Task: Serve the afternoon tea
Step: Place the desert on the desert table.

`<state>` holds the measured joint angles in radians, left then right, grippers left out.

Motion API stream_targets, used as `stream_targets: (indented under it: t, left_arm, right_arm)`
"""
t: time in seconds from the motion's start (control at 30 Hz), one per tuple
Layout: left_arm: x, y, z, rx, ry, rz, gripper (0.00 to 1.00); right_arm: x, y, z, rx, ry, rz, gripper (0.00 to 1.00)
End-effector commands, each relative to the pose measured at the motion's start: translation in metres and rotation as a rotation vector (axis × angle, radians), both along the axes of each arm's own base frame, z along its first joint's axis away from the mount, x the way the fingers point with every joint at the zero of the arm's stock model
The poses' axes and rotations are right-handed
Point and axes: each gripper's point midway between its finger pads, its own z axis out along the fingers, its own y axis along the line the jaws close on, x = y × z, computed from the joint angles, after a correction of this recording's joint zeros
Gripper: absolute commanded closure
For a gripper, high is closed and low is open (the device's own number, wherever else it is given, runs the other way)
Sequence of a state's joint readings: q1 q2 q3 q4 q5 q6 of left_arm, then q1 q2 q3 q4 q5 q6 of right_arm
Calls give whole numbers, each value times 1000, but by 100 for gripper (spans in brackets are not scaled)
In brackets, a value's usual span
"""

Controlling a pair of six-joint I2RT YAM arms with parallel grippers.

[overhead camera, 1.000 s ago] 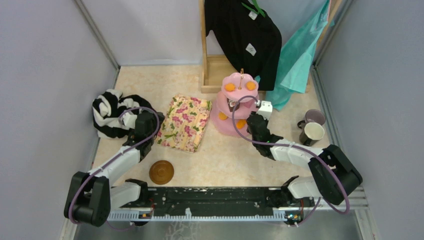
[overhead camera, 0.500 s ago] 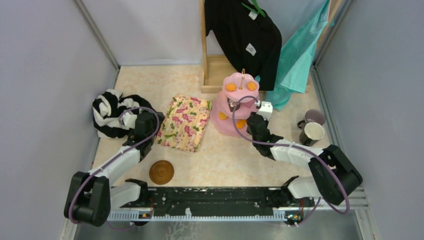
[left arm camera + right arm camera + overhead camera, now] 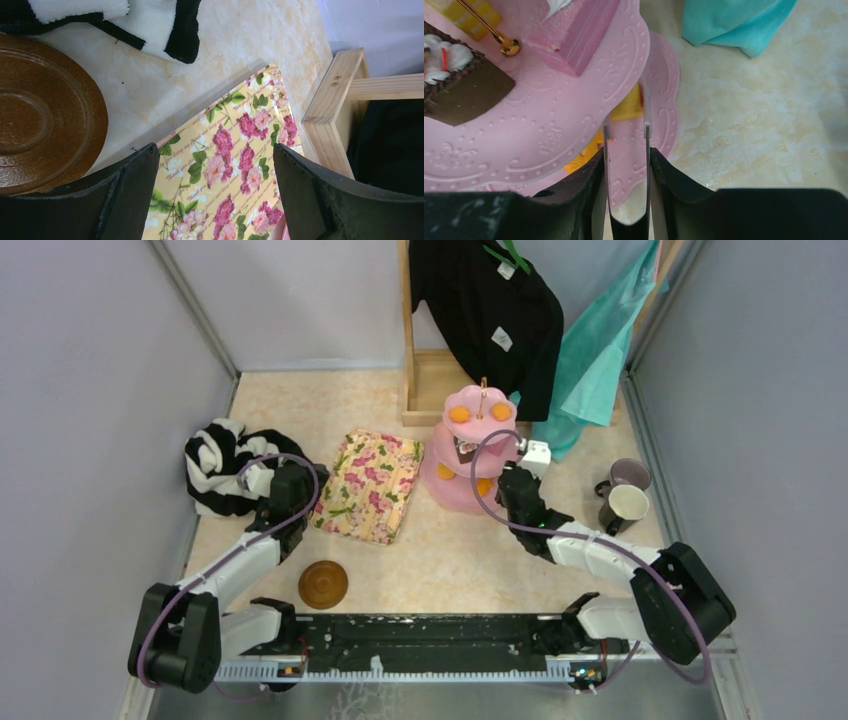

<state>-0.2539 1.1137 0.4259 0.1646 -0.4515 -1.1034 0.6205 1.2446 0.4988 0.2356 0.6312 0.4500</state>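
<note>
The right gripper (image 3: 626, 127), jaws narrow, sits at the rim of the pink cake stand (image 3: 549, 125); I cannot tell whether it pinches that rim. Left of the stand, the left gripper (image 3: 215, 165) gapes wide above the floral tray (image 3: 372, 485).

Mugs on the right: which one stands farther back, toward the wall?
The lilac mug, purplish inside, stands farther back. The other mug, with its pale inside, sits just in front of it.
</note>
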Motion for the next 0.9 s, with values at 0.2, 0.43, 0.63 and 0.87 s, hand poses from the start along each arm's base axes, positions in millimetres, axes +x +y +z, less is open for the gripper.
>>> stream_targets:
  t: [0.2, 0.43, 0.63, 0.87]
  left_arm:
    - [6, -5, 10, -10, -30, -11, 11]
    - [6, -6, 9, -12, -28, -13, 11]
    - [5, -4, 12, -5, -33, -9, 11]
    - [5, -5, 13, -9, -34, -11, 11]
  right_arm:
    - [2, -6, 31, 58, -89, -24, 73]
    - [2, -3, 17, 41, -43, -16, 71]
    - [5, -1, 5, 24, -12, -23, 70]
    - [13, -4, 0, 9, -8, -43, 75]
